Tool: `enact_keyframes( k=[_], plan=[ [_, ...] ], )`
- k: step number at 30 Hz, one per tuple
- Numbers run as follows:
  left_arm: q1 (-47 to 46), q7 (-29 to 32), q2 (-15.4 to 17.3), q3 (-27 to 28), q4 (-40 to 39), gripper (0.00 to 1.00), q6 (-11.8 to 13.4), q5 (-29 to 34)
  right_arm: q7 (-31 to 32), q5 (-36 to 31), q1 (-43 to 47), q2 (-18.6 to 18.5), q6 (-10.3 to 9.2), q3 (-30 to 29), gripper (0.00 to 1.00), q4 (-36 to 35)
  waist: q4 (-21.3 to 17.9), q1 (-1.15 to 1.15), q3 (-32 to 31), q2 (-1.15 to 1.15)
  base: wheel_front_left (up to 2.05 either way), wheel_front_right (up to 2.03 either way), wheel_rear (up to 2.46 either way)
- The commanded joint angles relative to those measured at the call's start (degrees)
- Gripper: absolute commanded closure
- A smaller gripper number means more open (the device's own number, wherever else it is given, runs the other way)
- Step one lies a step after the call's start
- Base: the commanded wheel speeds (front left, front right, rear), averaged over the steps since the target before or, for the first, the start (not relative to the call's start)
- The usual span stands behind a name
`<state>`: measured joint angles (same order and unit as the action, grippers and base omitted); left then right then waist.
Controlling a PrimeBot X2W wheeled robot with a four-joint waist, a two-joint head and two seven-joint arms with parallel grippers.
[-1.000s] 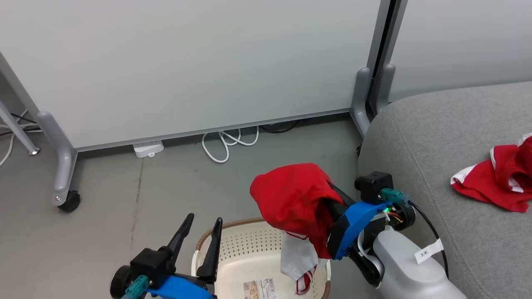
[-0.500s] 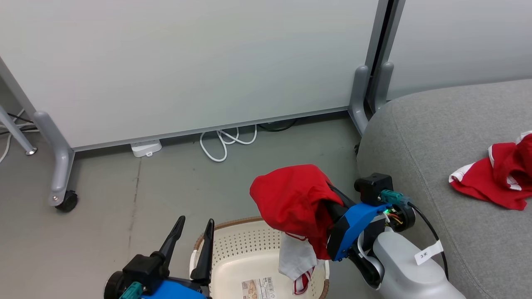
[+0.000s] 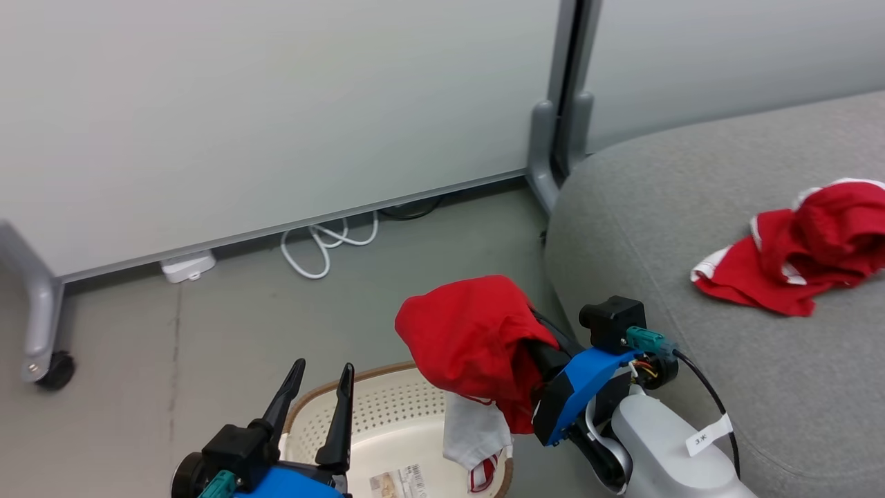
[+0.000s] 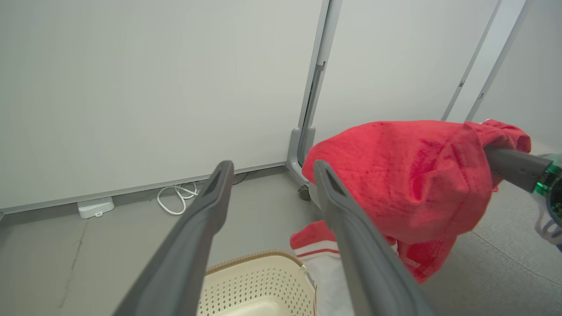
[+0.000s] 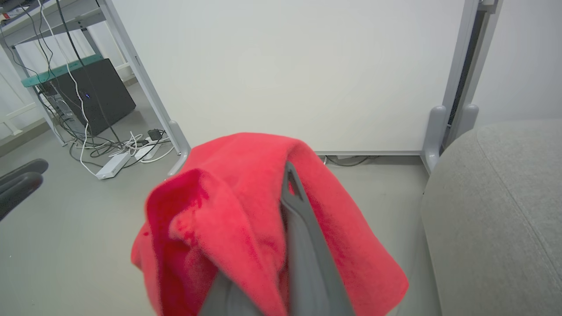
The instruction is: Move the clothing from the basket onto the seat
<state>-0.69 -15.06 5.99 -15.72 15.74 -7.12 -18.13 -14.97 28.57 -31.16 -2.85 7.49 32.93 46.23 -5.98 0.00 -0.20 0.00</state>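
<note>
The clothing (image 3: 470,339) is soft red cloth with a faintly fuzzy, matt nap and white trim. The basket (image 3: 408,408) is smooth cream plastic pierced with holes, its rim (image 4: 263,254) brown with a woven look, and it has a paper label (image 3: 394,482) inside. The seat (image 3: 657,207) is matt grey woven fabric. The floor (image 3: 173,332) is smooth, dull grey.

Soft, even overhead light is filling every view, with no glare showing. Faint shadow is lying on the floor (image 3: 207,332) under the white panel (image 3: 276,104), 9 to 12 o'clock. Wrist views are bending verticals near the edges. The clothing (image 5: 246,210) is blurring close to the lens.
</note>
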Motion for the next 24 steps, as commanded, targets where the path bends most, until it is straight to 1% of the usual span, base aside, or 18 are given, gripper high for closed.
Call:
enact_keyframes(
  k=[1,16,24],
  plan=[
    [0.3,-0.2,-0.1,0.2,-0.2,0.0,-0.5,0.3,-0.3,-0.1,0.7,-0.1,0.01,-0.1,1.0,-0.7,-2.2,0.0,0.1,0.0,0.0,0.0,0.0],
    [-0.5,-0.2,0.0,-0.3,-1.3,0.0,-0.4,0.4,-0.3,-1.7,3.3,0.0,0.01,-2.0,1.0,-5.3,-15.9,0.0,1.7,0.0,0.0,0.0,0.0],
    [-1.3,-0.2,0.2,-0.6,-1.7,0.0,-0.4,0.6,-0.3,-2.2,4.2,0.0,0.01,-2.4,1.0,-6.4,-21.8,0.0,2.6,0.0,0.0,0.0,0.0]
  ],
)
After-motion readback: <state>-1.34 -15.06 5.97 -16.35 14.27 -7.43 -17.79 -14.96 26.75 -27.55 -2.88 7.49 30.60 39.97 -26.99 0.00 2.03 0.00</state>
